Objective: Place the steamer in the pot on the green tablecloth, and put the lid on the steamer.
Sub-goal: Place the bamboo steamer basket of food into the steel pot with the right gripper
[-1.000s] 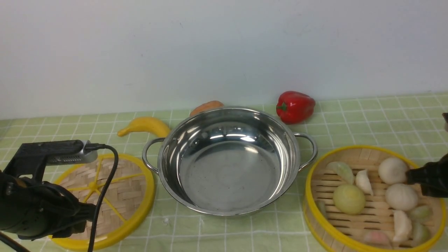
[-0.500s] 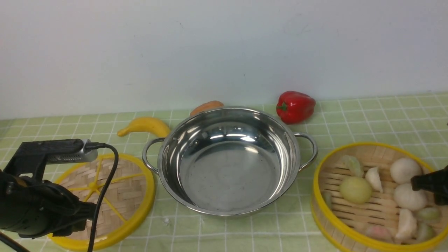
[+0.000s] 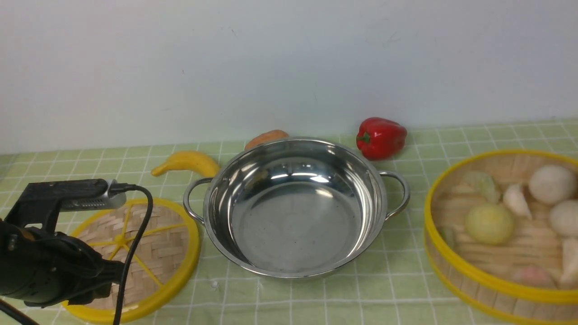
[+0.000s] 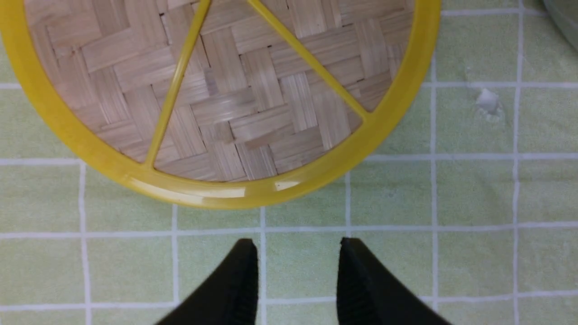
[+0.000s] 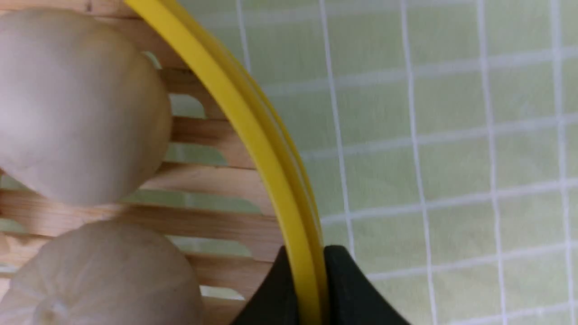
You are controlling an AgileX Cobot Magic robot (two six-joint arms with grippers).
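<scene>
Steamer (image 3: 496, 166): far right of the desk, well right of the pot, partly cut off by the frame edge; blurred in the front view.
Steamer contents: white and pale green dumplings (image 3: 490, 223) on the slatted floor.
Right end effector (image 5: 309, 257): clamped on the steamer's yellow rim, one finger inside the wall and one outside; not seen in the front view.
Pot (image 3: 293, 225): centre, empty, sitting on the green checked tablecloth (image 3: 451, 153).
Lid (image 3: 167, 243): flat on the cloth, left of the pot, just beside its left handle.
Left end effector (image 4: 298, 243): fingers apart, nothing between them, over bare cloth just near of the lid's rim.
Background: banana (image 3: 187, 161), red pepper (image 3: 380, 136) and orange vegetable (image 3: 266, 137) at the far side of the pot.
</scene>
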